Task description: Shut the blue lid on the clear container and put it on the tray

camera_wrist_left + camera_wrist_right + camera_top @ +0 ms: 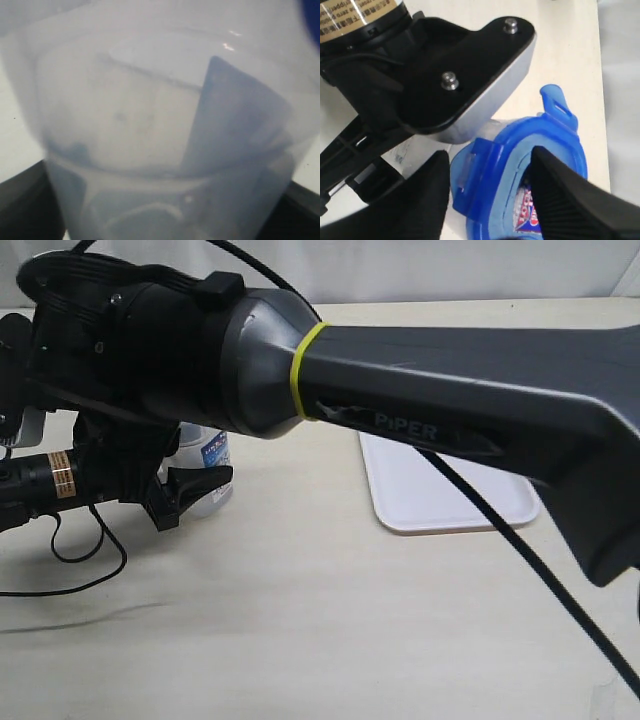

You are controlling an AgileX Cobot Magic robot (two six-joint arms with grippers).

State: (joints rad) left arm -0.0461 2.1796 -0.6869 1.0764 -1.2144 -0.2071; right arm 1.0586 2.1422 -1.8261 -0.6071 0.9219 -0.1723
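The clear container [212, 468] stands at the left of the table, and my left gripper [188, 496] is shut on it from the side. In the left wrist view its blurred wall [150, 125] fills the picture between the dark fingers [20, 205]. The blue lid [520, 175] sits on top of the container with its flaps sticking out. My right gripper [492, 200] is open above the lid. One finger rests on the stickered top face and the other stands just outside a side flap. The white tray [440, 502] lies to the right, partly hidden by the right arm.
My right arm [450, 390] crosses the exterior view from the right and hides much of the table's back. The left arm's black and silver wrist [470, 75] sits close beside the lid. A black cable [70, 555] loops on the table at the left.
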